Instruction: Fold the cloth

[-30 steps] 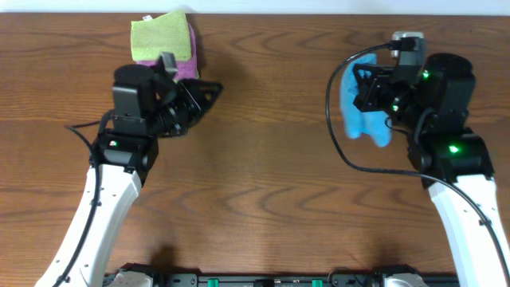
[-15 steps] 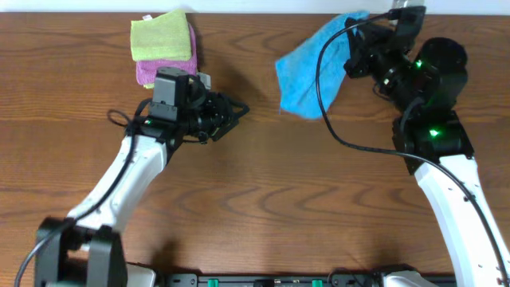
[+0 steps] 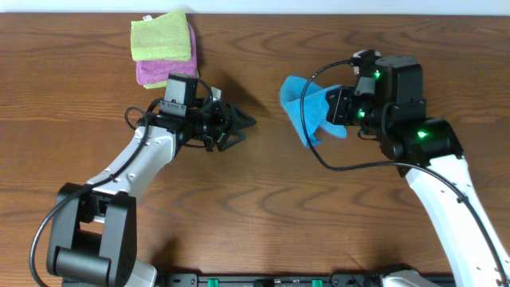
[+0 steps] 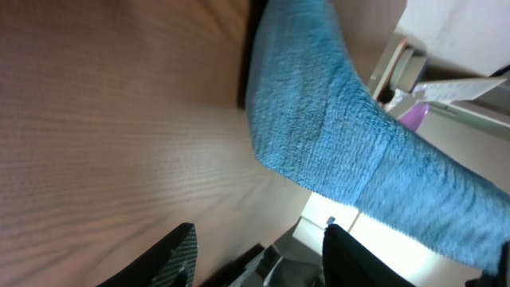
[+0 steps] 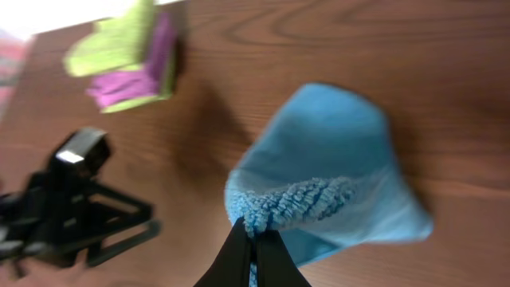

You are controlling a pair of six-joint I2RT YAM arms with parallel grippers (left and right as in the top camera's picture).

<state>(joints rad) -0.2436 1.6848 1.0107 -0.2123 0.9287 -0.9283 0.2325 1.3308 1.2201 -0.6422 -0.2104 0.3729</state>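
Observation:
The blue cloth [image 3: 305, 112] hangs bunched from my right gripper [image 3: 330, 108], its lower part close to the wooden table at centre right. In the right wrist view the jaws [image 5: 253, 239] are shut on a fold of the blue cloth [image 5: 335, 167]. My left gripper [image 3: 241, 123] is open and empty, pointing right, a short way left of the cloth. In the left wrist view the cloth [image 4: 319, 119] drapes just ahead of the spread fingertips [image 4: 177, 253].
A folded green cloth [image 3: 162, 38] lies on a folded pink cloth [image 3: 163, 72] at the back left, behind the left arm. Both show in the right wrist view [image 5: 119, 48]. A black cable [image 3: 319, 151] loops beside the right arm.
My right gripper has swung the blue cloth from the table's back edge down and toward the centre. My left gripper has moved right, closer to the cloth, still open.

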